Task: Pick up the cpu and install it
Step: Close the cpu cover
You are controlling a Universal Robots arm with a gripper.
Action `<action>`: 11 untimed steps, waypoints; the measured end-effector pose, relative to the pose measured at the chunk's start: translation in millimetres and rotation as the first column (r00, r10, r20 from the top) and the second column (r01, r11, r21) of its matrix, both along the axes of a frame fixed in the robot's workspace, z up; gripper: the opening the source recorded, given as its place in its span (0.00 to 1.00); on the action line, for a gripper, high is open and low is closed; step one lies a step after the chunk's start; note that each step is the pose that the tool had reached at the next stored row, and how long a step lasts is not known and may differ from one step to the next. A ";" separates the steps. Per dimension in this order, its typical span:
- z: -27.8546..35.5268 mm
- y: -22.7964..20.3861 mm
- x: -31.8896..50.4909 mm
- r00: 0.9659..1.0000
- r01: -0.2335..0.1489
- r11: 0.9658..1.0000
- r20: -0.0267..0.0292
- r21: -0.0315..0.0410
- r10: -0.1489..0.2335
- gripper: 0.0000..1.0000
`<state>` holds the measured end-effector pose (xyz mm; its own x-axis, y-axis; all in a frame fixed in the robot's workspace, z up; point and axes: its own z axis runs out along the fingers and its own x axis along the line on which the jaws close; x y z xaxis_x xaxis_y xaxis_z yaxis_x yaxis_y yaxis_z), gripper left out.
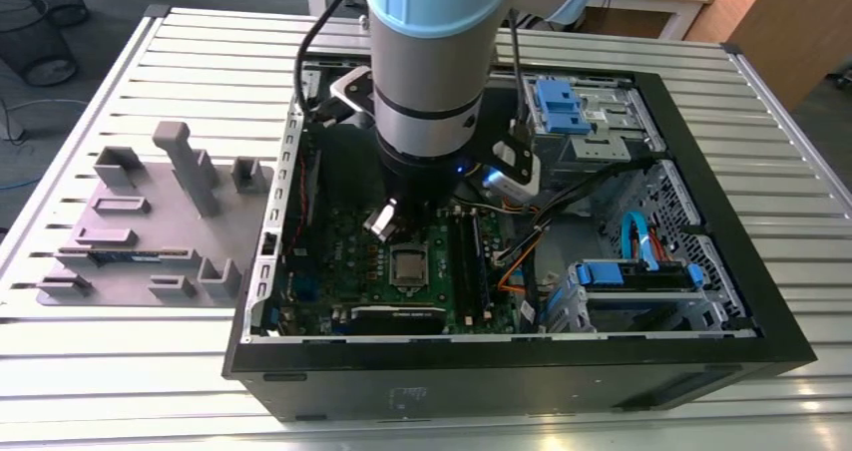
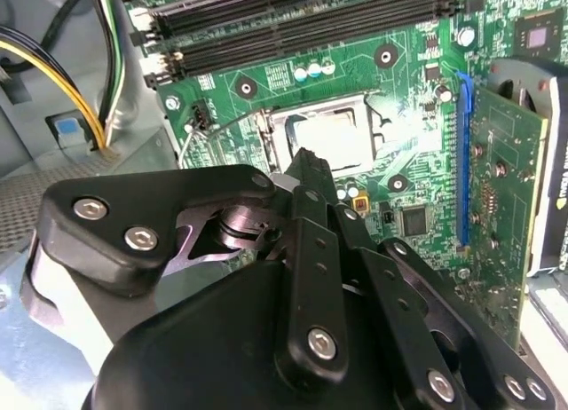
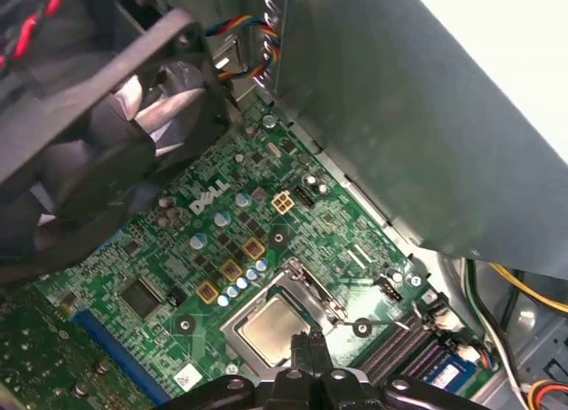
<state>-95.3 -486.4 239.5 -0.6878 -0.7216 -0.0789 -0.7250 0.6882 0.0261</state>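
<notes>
The chip (image 3: 271, 328) already sits in its socket; the hand (image 3: 306, 352), fingers pinched together and empty, hovers just above, at its one o'clock.

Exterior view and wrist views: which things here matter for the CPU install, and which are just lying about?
Job:
- cpu, lying in the socket frame on the motherboard
- gripper, just above the cpu

Bystanders:
- grey fixture tray outside the case
- blue drive brackets
- case fan
- graphics card
</notes>
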 end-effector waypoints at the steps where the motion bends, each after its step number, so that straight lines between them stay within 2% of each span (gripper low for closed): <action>1: -0.7 -0.1 -1.1 1.000 0.000 1.000 0.000 0.000 0.000 0.11; 5: -3.1 -0.3 -4.6 1.000 0.000 1.000 0.000 0.000 0.000 0.11; 11: -3.5 -0.3 -4.6 1.000 0.000 1.000 0.000 -0.001 0.000 0.11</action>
<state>-99.9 -486.7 236.0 -0.6878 -0.7216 -0.0782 -0.7250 0.6883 0.0252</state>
